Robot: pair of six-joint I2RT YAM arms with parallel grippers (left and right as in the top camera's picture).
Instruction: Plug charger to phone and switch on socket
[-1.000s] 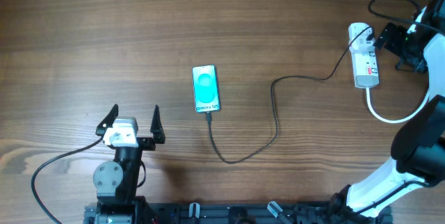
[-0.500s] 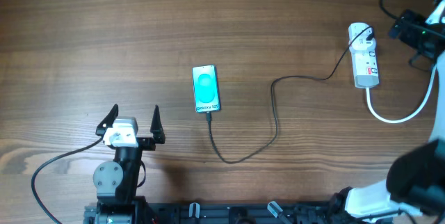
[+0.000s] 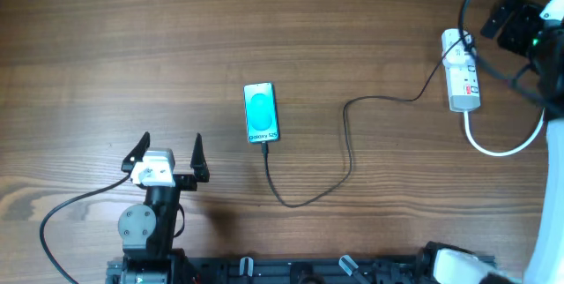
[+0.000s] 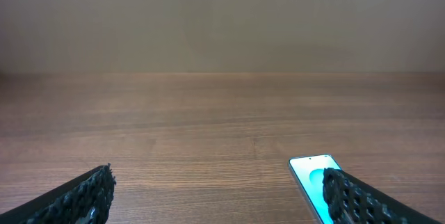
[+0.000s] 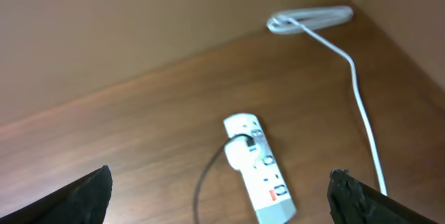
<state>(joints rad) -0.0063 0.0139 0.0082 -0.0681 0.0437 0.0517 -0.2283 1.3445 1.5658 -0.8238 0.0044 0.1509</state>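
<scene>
Overhead view of a wooden table with 2 robot arms. The phone lies flat just toward 9 o'clock of centre, its teal screen facing up. The charger, a thin black cable, meets the phone's bottom edge and appears plugged in. It loops toward 6 o'clock, then climbs toward 2 o'clock to the socket. The socket, a white power strip, lies near the table's 3 o'clock edge. The charger's white plug sits in the strip's far end, and a thick white cord curves away from its near end.

Judged from this layout, the plugging step looks done and the step in hand is the switch. A small red patch on the strip may be that switch, but whether it is on or off cannot be told.

If it is off, the next move calls for the right arm to come down over the strip and press that small patch with 1 fingertip, without knocking the plug.

The right gripper hangs above the table at about 1 o'clock of the socket, clear of it, its camera looking down on the strip. Its fingers are spread wide and hold nothing. The left gripper sits low at 7 o'clock, pointing toward 12 o'clock with the phone ahead and to its right, fingers wide apart and empty.
</scene>
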